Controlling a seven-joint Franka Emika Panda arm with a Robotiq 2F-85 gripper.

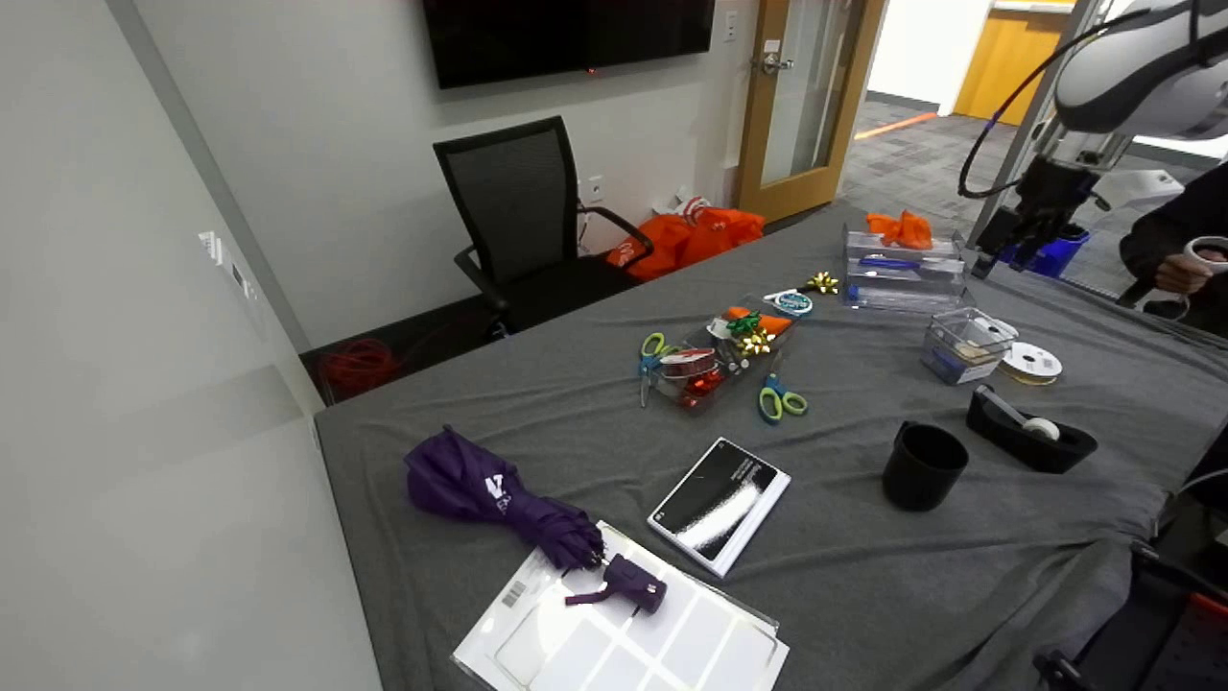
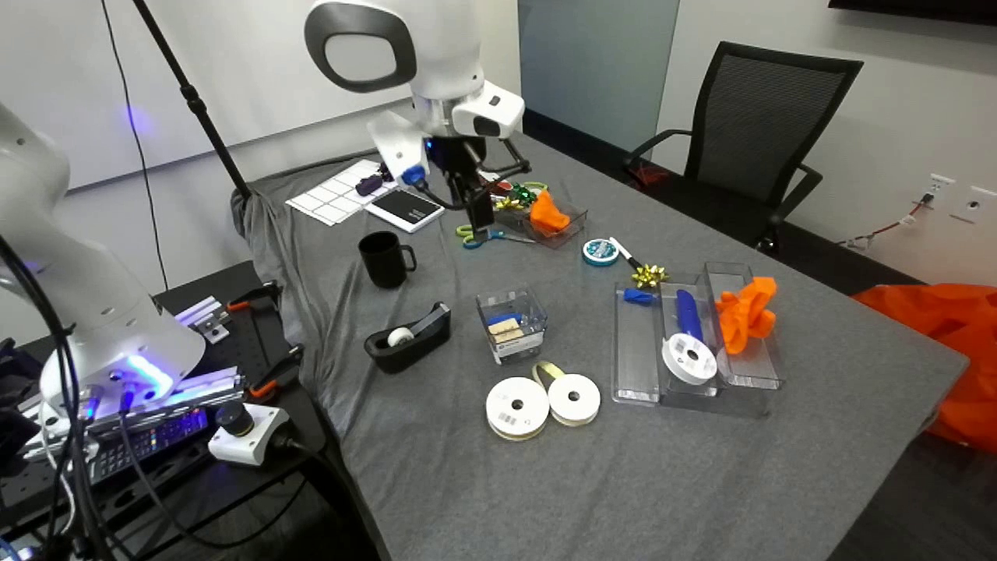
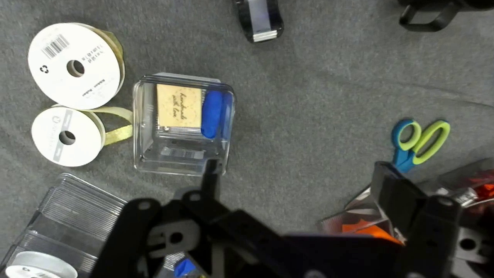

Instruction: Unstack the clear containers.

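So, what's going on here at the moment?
The robot's gripper hangs open above the table with nothing in its grasp, near the square clear containers. Those sit beside the ribbon spools and look nested, though with see-through plastic I can't be sure. A "handmade with love" card and a blue item show inside. The unstacking doesn't look started.
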